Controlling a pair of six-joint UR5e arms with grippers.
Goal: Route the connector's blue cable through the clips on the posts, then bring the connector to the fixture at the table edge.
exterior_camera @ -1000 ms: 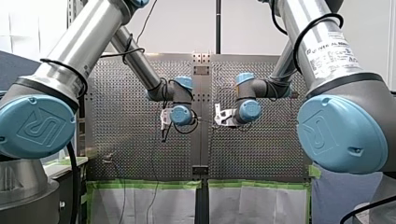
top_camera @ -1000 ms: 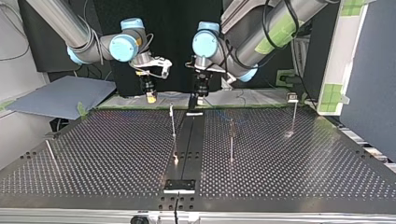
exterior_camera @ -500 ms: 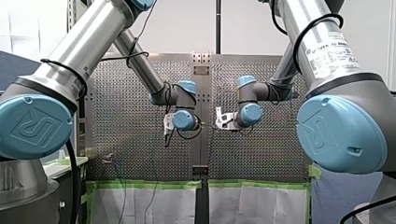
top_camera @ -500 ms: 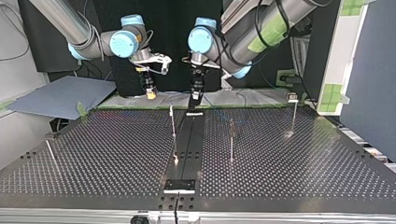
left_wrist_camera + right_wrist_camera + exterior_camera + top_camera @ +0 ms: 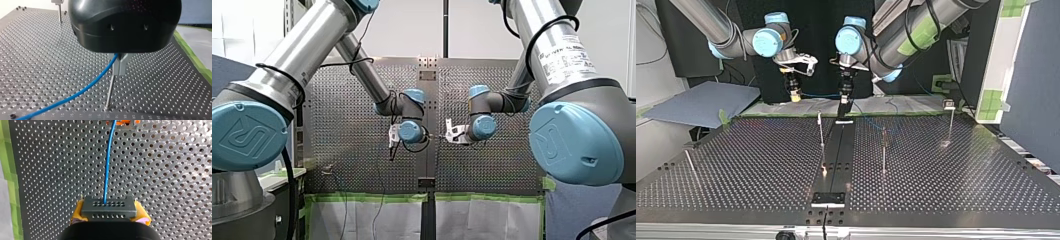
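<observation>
My right gripper (image 5: 109, 214) clamps the black connector (image 5: 108, 206) tight between yellow pads (image 5: 77, 212), blue cable (image 5: 107, 170) running straight ahead; my left gripper (image 5: 120, 67) pinches that cable, fingers closed; top view, connector at its ten o'clock

My worktop (image 5: 751, 165) is a dark perforated plate, split down the middle of the top view by a smooth black strip (image 5: 838, 155). A bracket (image 5: 828, 198) sits at the strip's lower end. Four upright posts stand on the plate: a left post (image 5: 821, 131) just beside the strip, a centre post (image 5: 883, 152) right of the strip, and a right post (image 5: 950, 125) at the upper right. The fourth stands at the far left.
</observation>
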